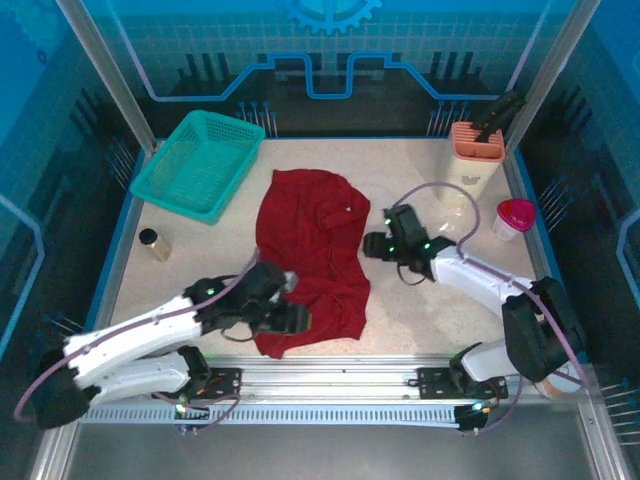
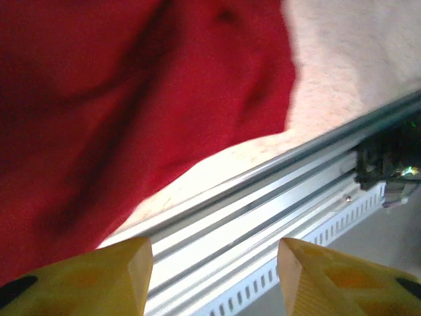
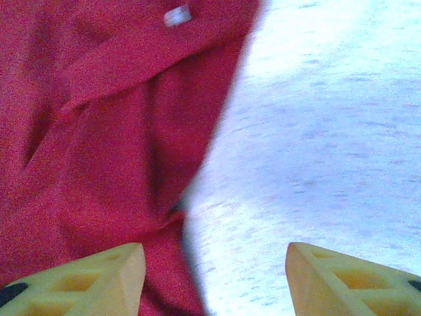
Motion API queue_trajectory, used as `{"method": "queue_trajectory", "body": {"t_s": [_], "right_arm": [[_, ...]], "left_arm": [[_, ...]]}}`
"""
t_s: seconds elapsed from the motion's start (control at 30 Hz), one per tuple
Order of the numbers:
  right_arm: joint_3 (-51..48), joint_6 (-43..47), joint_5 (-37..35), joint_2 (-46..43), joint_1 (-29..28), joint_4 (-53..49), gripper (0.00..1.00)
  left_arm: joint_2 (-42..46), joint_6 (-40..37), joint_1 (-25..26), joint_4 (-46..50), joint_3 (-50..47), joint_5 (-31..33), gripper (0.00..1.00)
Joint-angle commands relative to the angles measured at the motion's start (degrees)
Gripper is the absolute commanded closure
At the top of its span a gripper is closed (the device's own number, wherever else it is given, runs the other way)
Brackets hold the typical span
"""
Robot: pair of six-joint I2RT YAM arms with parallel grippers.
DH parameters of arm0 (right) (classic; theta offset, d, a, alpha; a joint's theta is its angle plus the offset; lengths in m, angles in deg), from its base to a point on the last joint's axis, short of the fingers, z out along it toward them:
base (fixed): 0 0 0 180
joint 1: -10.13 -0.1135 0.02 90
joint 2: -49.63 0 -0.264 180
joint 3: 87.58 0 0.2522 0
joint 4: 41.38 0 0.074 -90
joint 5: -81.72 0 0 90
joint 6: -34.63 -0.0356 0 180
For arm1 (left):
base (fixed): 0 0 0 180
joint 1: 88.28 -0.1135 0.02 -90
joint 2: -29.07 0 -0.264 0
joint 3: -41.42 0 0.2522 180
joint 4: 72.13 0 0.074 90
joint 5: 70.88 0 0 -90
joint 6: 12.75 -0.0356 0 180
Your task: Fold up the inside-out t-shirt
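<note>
- My left claw (image 2: 214, 253) stands about half open and has hold of nothing. The gap between its fingers shows only the aluminium rail (image 2: 263, 197) at the near edge.
- My right claw (image 3: 214, 257) is parted about as wide and is also empty. Its left finger hangs over red cloth and its right finger over bare surface (image 1: 430, 310).
- The inside-out t-shirt (image 1: 310, 250) lies loosely spread in the middle of the surface. Its long axis runs far to near, and its near hem stops just short of the rail.
- The white tag (image 3: 177, 15) marks the neck at the far end, a little toward the right side.
- The left claw sits at the near left corner of the shirt, so the cloth lies to its right and beyond it. It is well above the hem and does not touch it.
- The right claw sits at the shirt's right edge, about halfway along, so the cloth lies to its left.
- As I judge it, each arm is nearest its own side, and any fold across the long axis would start from the edges they are over.
- The teal basket (image 1: 200, 165) stands at the far left, well apart from the shirt.
</note>
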Motion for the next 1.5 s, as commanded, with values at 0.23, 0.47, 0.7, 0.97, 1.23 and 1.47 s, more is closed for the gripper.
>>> {"method": "queue_trajectory", "body": {"t_s": [0.23,0.47,0.7,0.97,1.23,1.47], "right_arm": [[-0.17,-5.92,-0.21,-5.10,8.62,-15.70,0.25],[-3.50,-2.21,-2.70,-13.09,11.88,-16.03,0.21],[-6.32,1.13,0.98,-16.27,12.37,-14.43,0.32],[-12.63,16.64,1.52,-35.14,10.05,-11.66,0.30],[-28.87,18.02,27.13,-40.17,-3.40,12.46,0.35],[-35.88,27.33,15.05,-32.39,-17.24,27.71,0.29]], "left_arm": [[-29.27,-58.45,9.80,-18.32,13.28,-1.53,0.37],[-40.41,-61.97,10.86,-14.22,17.86,6.05,0.35],[-45.17,-57.49,9.42,-14.53,25.98,12.36,0.84],[-34.13,-41.16,-2.29,-31.50,24.99,-2.14,1.00],[-27.81,-40.56,-5.80,-34.62,25.48,1.21,1.00],[-20.27,-38.38,-8.81,-34.53,21.61,0.60,1.00]]}}
